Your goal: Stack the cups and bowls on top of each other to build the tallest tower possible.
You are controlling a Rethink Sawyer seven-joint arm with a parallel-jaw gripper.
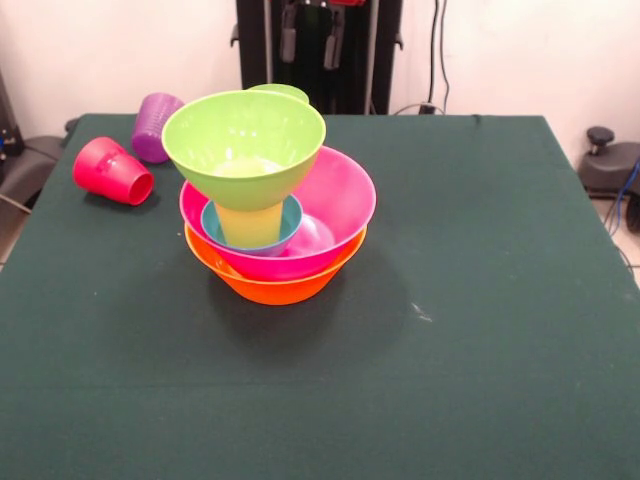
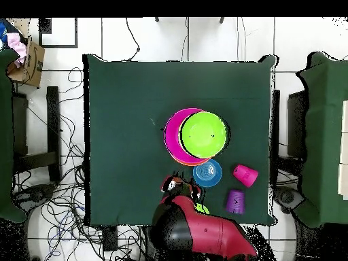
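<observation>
The tower stands mid-table: an orange bowl at the bottom, a pink bowl in it, a small blue bowl inside that, a yellow cup upright in the blue bowl, and a green bowl on top. From overhead the green bowl covers most of the pink one. A red cup lies on its side and a purple cup lies beside it. My gripper hangs open and empty behind the tower, at the table's far edge.
A small green bowl peeks out behind the tower. Overhead, a blue bowl sits between the tower and my arm, with the red cup and purple cup to its right.
</observation>
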